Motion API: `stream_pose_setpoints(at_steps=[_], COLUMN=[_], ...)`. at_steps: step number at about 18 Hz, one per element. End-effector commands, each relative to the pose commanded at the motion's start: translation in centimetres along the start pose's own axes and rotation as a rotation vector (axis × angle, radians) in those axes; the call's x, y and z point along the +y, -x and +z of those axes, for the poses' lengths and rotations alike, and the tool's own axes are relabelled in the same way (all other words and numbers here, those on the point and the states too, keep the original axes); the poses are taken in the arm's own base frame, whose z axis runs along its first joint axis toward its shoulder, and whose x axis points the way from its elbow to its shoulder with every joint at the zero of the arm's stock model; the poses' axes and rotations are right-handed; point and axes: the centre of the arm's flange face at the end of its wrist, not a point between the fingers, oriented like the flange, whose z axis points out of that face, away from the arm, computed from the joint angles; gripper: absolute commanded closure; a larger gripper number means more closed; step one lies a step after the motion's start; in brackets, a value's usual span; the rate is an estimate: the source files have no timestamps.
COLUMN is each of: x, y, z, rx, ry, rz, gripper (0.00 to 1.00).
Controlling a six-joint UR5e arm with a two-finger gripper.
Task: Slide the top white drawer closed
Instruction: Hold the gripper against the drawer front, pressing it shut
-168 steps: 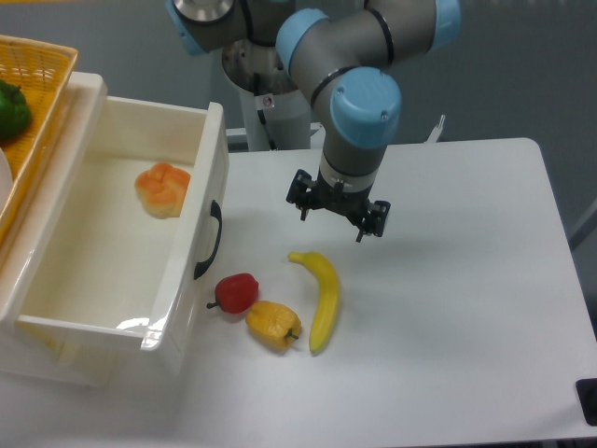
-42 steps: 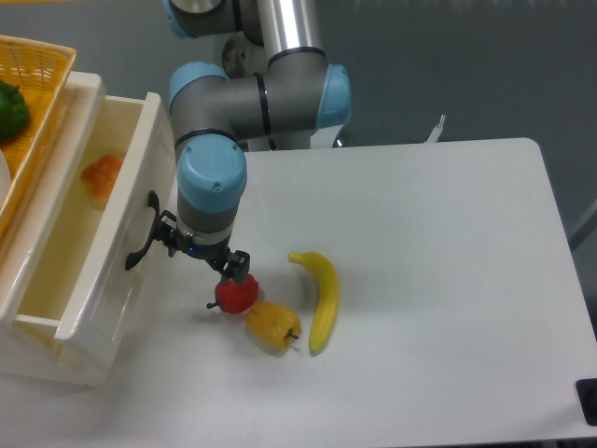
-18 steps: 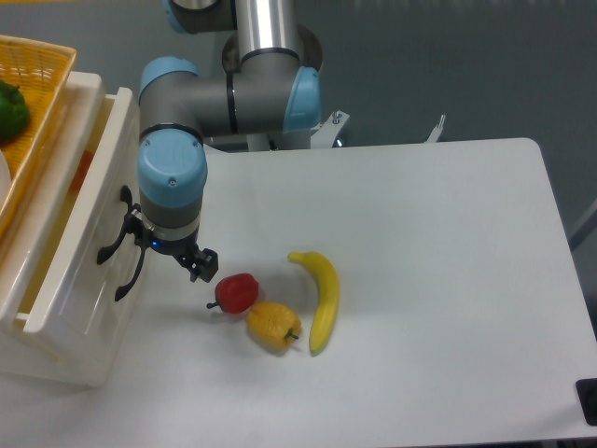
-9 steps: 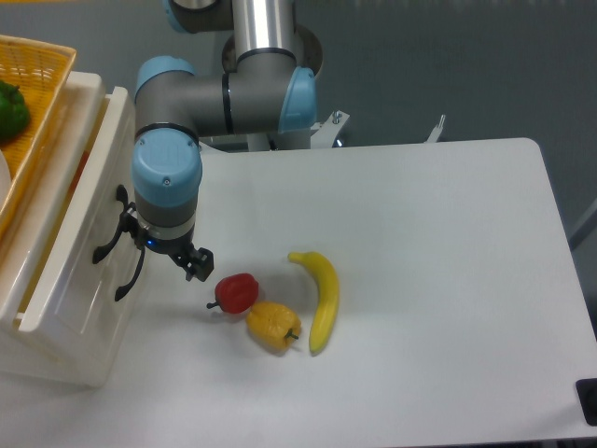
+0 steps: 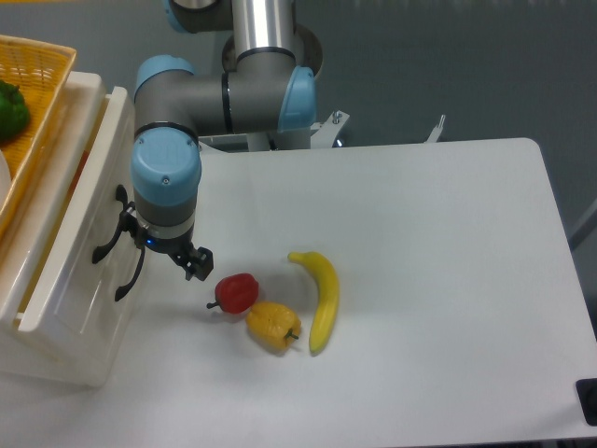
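The top white drawer (image 5: pixel 82 210) stands at the left, pushed almost fully into its cabinet, with only a narrow slit left along its upper edge. Its black curved handle (image 5: pixel 105 241) sticks out of the front panel. My gripper (image 5: pixel 160 247) points down right in front of that panel, open, with nothing between its fingers. The left finger is against the panel by the handle, and the right fingertip (image 5: pixel 198 265) hangs over the table. An orange object inside the drawer shows only as a faint tint (image 5: pixel 80 170).
The lower drawer's black handle (image 5: pixel 130 277) sits just under my gripper. A red pepper (image 5: pixel 237 292), a yellow pepper (image 5: pixel 272 324) and a banana (image 5: pixel 321 297) lie on the white table (image 5: pixel 438 280). A yellow basket (image 5: pixel 35 89) with a green pepper (image 5: pixel 11 107) rests on the cabinet.
The drawer, wide open at first, has been pushed left almost shut as my gripper moved from the table's middle to its left side. In the last half second nothing has moved.
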Motion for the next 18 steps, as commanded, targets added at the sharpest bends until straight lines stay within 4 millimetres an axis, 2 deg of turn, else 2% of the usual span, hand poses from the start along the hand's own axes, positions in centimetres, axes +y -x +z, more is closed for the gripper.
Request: stream_pose_setpoints(at_steps=[18], x=[-0.19], y=[-0.33], z=[-0.25], rx=[0.024], ry=[-0.022], rz=[0.001], gripper=[0.00])
